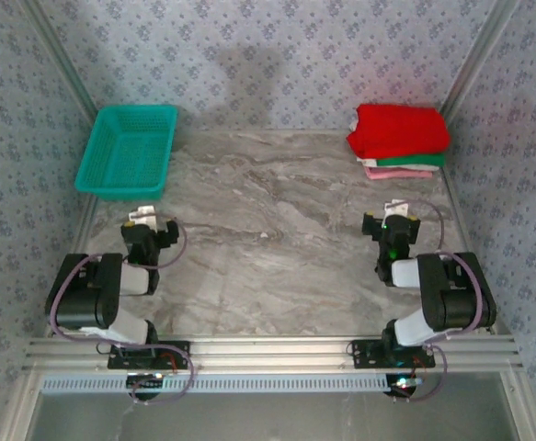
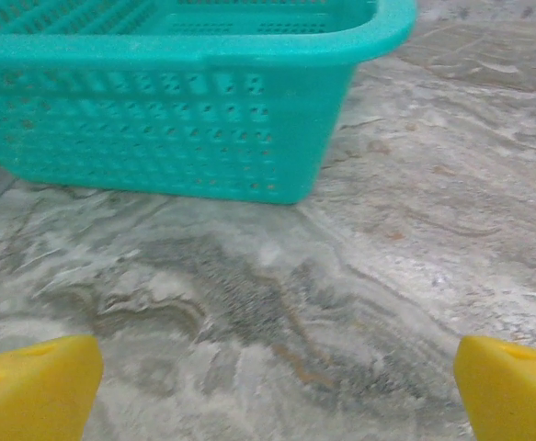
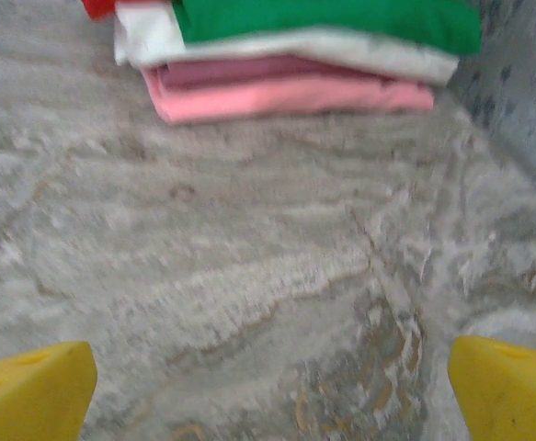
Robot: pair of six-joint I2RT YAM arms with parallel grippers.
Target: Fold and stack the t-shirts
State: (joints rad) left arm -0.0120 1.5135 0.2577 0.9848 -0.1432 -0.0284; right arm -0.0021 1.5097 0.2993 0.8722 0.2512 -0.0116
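Marble table point(image 1: 268, 248) holds the stacked t-shirts point(image 1: 398, 152), the red t-shirt point(image 1: 402, 129) bulging on top — a stray nudge could slump it. Wide and empty hang the left gripper point(image 1: 150, 220) and right gripper point(image 1: 393, 214).

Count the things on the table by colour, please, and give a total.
Red t-shirt: 1
Green t-shirt: 1
White t-shirt: 1
Pink t-shirt: 1
Teal mesh basket: 1
Total: 5
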